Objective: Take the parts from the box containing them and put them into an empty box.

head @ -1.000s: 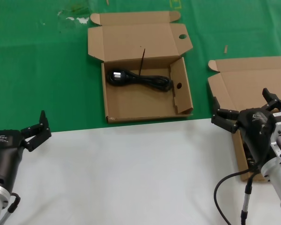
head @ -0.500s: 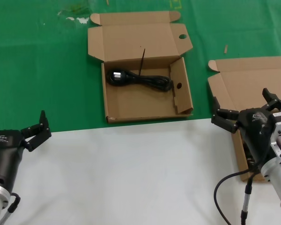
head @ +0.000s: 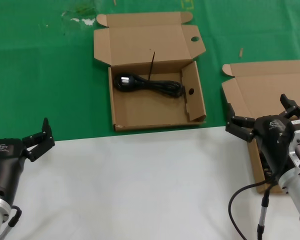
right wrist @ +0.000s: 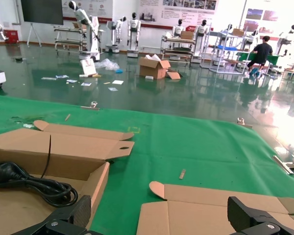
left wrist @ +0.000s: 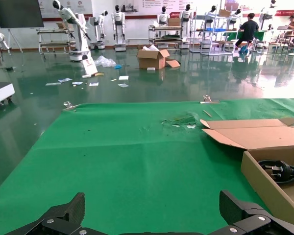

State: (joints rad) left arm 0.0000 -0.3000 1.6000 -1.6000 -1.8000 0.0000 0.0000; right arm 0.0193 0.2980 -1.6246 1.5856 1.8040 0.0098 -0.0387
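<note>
Two grippers are seen at the near edge, both with fingers spread open and nothing held. The left gripper (head: 46, 136) is parked near left over the white table surface (head: 140, 185), well apart from both boxes. The right gripper (head: 256, 109) is held near right, directly over the shallow brown cardboard box with the plain holeless lid (head: 270, 85), so the right arm is judged nearer for the pick. That box's inside is mostly hidden by the right wrist and cut off at the right edge; the cords in it cannot be made out, nor their long axis. Farther off at centre, on the green mat (head: 40, 75), the brown cardboard box with a round hole in its lid flap (head: 197, 95) is lying open. One black coiled power cord (head: 150, 84) is seen in its far part, long axis left to right, plug at the left.
</note>
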